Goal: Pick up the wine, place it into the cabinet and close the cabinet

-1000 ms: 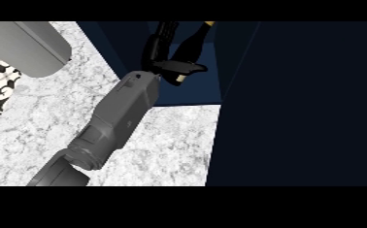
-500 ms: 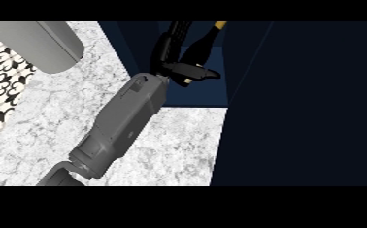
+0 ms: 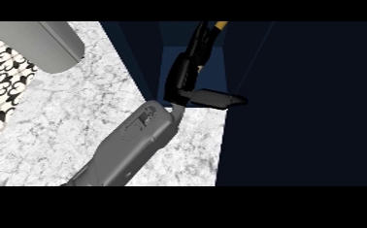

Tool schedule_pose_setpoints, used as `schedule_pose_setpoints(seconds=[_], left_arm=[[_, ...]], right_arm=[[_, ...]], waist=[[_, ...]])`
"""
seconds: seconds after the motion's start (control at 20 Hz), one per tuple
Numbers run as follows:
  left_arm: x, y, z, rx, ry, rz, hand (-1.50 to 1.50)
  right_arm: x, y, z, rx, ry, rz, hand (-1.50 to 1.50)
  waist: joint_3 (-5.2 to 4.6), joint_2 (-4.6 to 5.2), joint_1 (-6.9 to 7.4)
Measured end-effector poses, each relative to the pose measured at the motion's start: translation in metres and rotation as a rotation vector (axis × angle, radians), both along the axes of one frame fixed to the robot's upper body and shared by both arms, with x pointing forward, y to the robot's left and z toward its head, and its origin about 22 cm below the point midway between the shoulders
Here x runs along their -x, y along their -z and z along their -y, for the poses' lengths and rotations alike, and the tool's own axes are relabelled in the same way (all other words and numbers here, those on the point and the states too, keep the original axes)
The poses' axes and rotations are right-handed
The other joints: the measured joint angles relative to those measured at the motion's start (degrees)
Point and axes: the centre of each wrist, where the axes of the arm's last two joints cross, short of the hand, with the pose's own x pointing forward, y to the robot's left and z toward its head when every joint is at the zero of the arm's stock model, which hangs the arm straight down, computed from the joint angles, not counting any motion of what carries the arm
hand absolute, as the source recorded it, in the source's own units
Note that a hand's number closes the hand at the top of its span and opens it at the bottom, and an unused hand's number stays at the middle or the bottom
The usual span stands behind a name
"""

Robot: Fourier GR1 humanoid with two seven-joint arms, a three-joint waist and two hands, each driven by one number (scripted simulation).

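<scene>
White and grey marble counter top (image 3: 64, 120) fills the left of your view. Beside it on the right stands the dark blue cabinet (image 3: 132, 47), and you can see into its open inside. Your grey left forearm (image 3: 136, 139) comes up from the bottom edge, and the black left hand (image 3: 183, 76) reaches into that opening. Its fingers (image 3: 197, 45) are long and straight, and the thumb (image 3: 215, 98) sticks out to the right – well apart from them. The wine bottle with a yellow tip (image 3: 221, 24) is inside the cabinet, beside and partly behind the fingers – you only see part of it. A grey rounded block (image 3: 39, 42) sits on the counter, top left.
</scene>
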Motion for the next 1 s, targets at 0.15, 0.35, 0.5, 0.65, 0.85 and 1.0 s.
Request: schedule_pose_setpoints(seconds=[0.15,0.35,0.5,0.65,0.85,1.0], left_arm=[[0.027,0.005,0.001,0.022,-0.033,-0.007,-1.50],[0.064,0.008,0.007,0.054,-0.062,-0.035,-1.50],[0.089,0.004,0.007,0.096,-0.073,-0.048,-1.50],[0.116,0.002,0.005,0.150,-0.069,-0.058,1.50],[0.147,0.006,-0.009,0.187,-0.047,-0.068,1.50],[0.166,0.006,-0.027,0.193,-0.002,-0.075,1.50]], right_arm=[[0.001,-0.001,-0.002,0.004,-0.005,0.007,-1.50],[0.001,-0.003,-0.005,0.012,-0.014,0.006,-1.50],[0.002,-0.005,-0.004,0.016,0.001,0.014,-1.50],[0.003,-0.002,-0.007,0.018,-0.004,0.008,-1.50],[0.003,-0.001,-0.008,0.018,0.007,0.017,-1.50],[0.003,-0.005,-0.007,0.021,0.015,0.022,-1.50]], waist=[[0.04,0.21,-0.11],[0.06,0.42,-0.37],[0.05,0.44,-0.36],[0.02,0.45,-0.46],[-0.01,0.54,-0.49],[-0.02,0.55,-0.51]])
